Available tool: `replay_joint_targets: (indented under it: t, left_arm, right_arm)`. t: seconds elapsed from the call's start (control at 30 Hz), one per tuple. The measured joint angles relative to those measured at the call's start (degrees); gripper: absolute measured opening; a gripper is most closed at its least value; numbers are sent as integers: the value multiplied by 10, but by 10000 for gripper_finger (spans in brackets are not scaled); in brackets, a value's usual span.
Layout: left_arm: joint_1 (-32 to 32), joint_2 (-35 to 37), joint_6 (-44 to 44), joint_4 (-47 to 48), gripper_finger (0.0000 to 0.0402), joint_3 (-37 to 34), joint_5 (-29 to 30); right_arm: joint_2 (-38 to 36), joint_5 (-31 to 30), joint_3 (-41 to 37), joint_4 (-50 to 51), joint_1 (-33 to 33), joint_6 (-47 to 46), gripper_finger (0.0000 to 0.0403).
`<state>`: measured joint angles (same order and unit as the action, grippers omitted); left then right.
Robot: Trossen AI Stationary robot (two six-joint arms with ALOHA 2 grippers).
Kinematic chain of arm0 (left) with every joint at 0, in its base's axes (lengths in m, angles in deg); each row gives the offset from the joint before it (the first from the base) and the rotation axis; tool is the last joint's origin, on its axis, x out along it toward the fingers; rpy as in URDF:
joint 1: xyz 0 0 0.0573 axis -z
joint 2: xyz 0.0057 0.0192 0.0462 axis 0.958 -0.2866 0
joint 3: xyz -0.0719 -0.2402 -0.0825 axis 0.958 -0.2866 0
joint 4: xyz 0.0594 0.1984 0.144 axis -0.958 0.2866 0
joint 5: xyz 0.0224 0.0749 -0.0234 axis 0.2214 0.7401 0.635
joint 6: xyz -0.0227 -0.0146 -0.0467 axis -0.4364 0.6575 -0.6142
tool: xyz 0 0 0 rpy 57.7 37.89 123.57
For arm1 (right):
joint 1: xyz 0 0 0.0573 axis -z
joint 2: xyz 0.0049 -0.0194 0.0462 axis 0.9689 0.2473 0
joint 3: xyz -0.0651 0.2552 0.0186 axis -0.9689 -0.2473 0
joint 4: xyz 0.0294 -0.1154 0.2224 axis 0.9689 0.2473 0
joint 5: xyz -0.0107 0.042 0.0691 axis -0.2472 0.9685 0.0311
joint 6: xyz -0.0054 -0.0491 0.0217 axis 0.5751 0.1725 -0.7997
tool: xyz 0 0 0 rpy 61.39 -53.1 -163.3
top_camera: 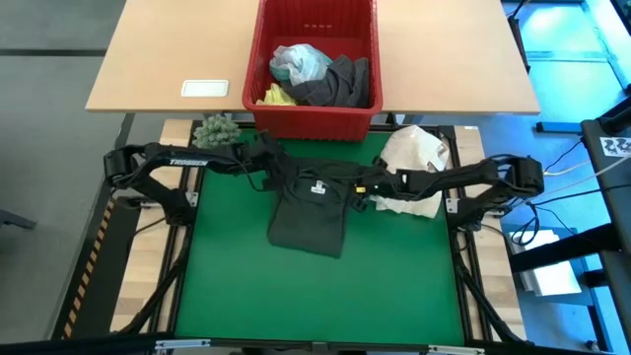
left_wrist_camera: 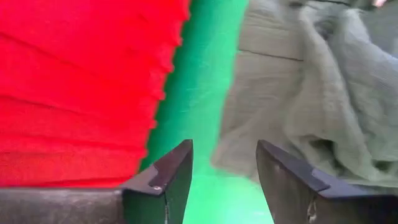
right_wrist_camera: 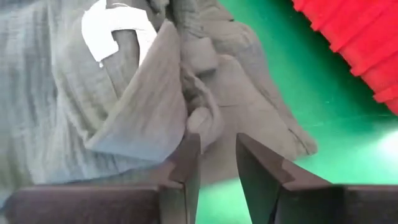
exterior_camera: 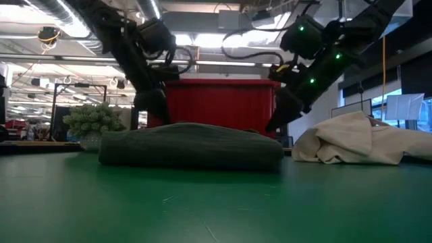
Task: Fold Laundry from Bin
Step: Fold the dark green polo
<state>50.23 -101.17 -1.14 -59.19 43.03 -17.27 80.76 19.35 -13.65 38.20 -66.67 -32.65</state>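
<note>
Lying flat on the green surface (top_camera: 394,286), the dark green-black garment (top_camera: 309,220) is folded into a compact rectangle whose long axis runs from the bin side toward the near edge; its collar end with a white label points at the red bin (top_camera: 314,116). In the low view it shows as a low, wide slab in front of the bin.

The left hand (top_camera: 279,177) hovers at the garment's collar end on the left, between cloth and bin. Its fingers (left_wrist_camera: 168,177) stand partly apart with nothing between them; the cloth lies just beyond the tips, beside the bin's red wall. The right hand (top_camera: 361,189) sits at the collar end's right corner. Its fingers (right_wrist_camera: 186,168) are parted by a narrow gap, empty as well, directly above a rumpled fold of the garment near the label.

The bin stands on a wooden table (top_camera: 168,59) behind the green surface, holding more laundry: a grey piece (top_camera: 340,84), a light turquoise one (top_camera: 299,61) and a bright yellow one (top_camera: 276,96). A cream-white cloth bundle (top_camera: 416,158) lies right of the garment, under the right arm. A small green spiky ball (top_camera: 215,129) sits at the far left corner. Beyond, the low view shows a room with ceiling lights and ducts.
</note>
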Motion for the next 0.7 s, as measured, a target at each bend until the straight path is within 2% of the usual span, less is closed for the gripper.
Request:
replay_joint_targets:
  t: [0.07,0.13,0.2,0.27,0.47,0.7]
  left_arm:
    - [6,12,-1,33,173,12,-1]
    - [21,25,-3,55,174,19,-25]
    - [48,40,-4,62,174,20,-61]
    - [86,45,-2,58,172,20,-67]
    - [184,25,55,61,168,19,-4]
    - [232,-12,153,45,168,19,47]
  right_arm:
    - [-14,2,0,5,0,-1,102]
    - [-26,26,0,8,-2,-1,101]
    - [-34,61,0,-11,-13,-2,97]
    - [-37,71,0,-45,-36,1,89]
    - [-20,56,0,-104,-93,97,59]
    - [34,26,0,-115,-119,197,51]
